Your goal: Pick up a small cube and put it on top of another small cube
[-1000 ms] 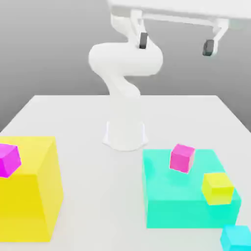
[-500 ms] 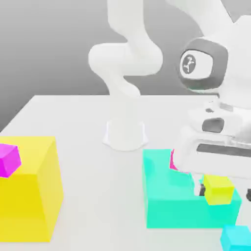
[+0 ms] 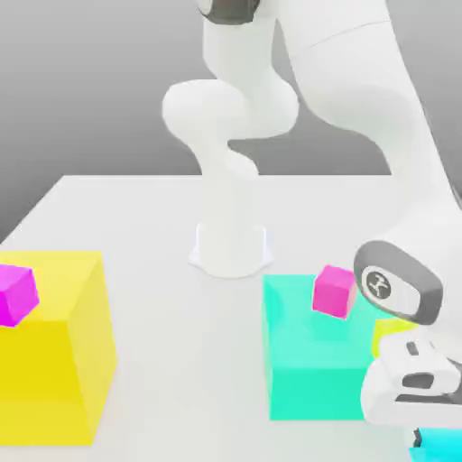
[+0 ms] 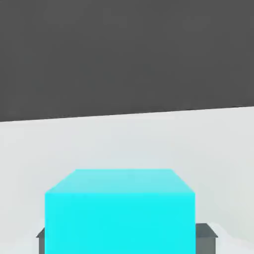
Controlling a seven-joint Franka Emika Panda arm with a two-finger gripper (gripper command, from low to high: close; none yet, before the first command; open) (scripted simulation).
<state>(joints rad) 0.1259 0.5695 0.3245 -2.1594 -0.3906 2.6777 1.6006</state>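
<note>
Compared with 1 second ago, when the arm was raised high with its 2 fingers spread wide above the scene, the arm has swung down to the exterior view's lower right corner, and the hand (image 3: 420,442) now sits low over the small cube (image 3: 442,446).

Exterior view: the white hand body covers most of that sky-blue cube, leaving a sliver of it at the bottom edge, on the tabletop (image 3: 162,217) just beside the large teal block (image 3: 307,370). A pink cube (image 3: 334,291) rests on the teal block, and a yellow cube (image 3: 388,332) on the same block is partly hidden behind the wrist. At the exterior view's left stands a big yellow block (image 3: 54,352) with a second pink cube (image 3: 16,294) on it. None of these have shifted since the earlier frame.

Hand view: the small cube (image 4: 119,211) sits close and centred, with a dark finger pad (image 4: 206,238) flush against each side, so the hand looks clamped on it.

Judging from this, the grasp step is finishing. The next move calls for a straight lift without tilting the cube, then carrying it over another small cube and lowering it squarely on top.
</note>
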